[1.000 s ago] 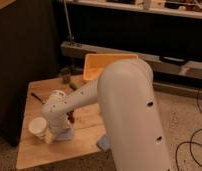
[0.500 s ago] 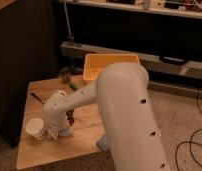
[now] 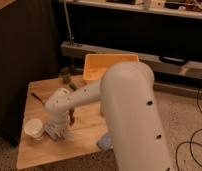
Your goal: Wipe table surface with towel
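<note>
The table surface [image 3: 89, 132] is a light tan wooden top at the lower left of the camera view. The towel [image 3: 52, 133], a pale blue-grey cloth, lies bunched on it just right of a white paper cup [image 3: 34, 128]. My big white arm reaches down from the right. Its gripper [image 3: 61, 129] points down onto the towel and is shut on the cloth. The wrist hides most of the fingers and part of the towel.
A yellow plastic bin [image 3: 107, 66] stands at the table's far right edge. A dark jar [image 3: 65, 75] and a small green item [image 3: 74, 86] sit at the back, and a dark utensil [image 3: 37, 98] lies at the left. A blue pad [image 3: 104, 143] peeks out under my arm.
The gripper has sunk onto the towel and closed on it. The wrist has barely moved sideways.
</note>
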You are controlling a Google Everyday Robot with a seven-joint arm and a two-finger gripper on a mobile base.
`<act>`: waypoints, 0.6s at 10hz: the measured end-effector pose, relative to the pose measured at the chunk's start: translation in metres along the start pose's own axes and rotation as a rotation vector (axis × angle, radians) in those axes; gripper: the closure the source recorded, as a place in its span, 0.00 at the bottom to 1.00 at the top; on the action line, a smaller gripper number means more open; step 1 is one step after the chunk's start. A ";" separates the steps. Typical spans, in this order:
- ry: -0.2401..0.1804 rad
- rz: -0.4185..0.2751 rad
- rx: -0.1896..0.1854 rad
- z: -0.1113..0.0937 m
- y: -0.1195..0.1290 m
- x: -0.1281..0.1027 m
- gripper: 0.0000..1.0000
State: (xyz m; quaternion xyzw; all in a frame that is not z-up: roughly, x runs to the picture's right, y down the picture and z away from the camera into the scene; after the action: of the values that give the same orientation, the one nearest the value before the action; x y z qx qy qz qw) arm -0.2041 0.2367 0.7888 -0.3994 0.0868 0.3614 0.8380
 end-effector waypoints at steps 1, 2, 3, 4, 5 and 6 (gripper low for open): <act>0.018 0.013 0.006 -0.003 -0.009 0.010 1.00; 0.044 0.035 0.013 -0.004 -0.019 0.022 1.00; 0.076 0.067 0.024 -0.006 -0.035 0.037 1.00; 0.098 0.088 0.032 -0.008 -0.044 0.046 1.00; 0.123 0.119 0.043 -0.010 -0.057 0.055 1.00; 0.142 0.157 0.052 -0.013 -0.072 0.064 1.00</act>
State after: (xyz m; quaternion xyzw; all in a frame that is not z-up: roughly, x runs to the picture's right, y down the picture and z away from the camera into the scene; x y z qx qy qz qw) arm -0.1074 0.2316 0.7961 -0.3941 0.1862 0.3945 0.8089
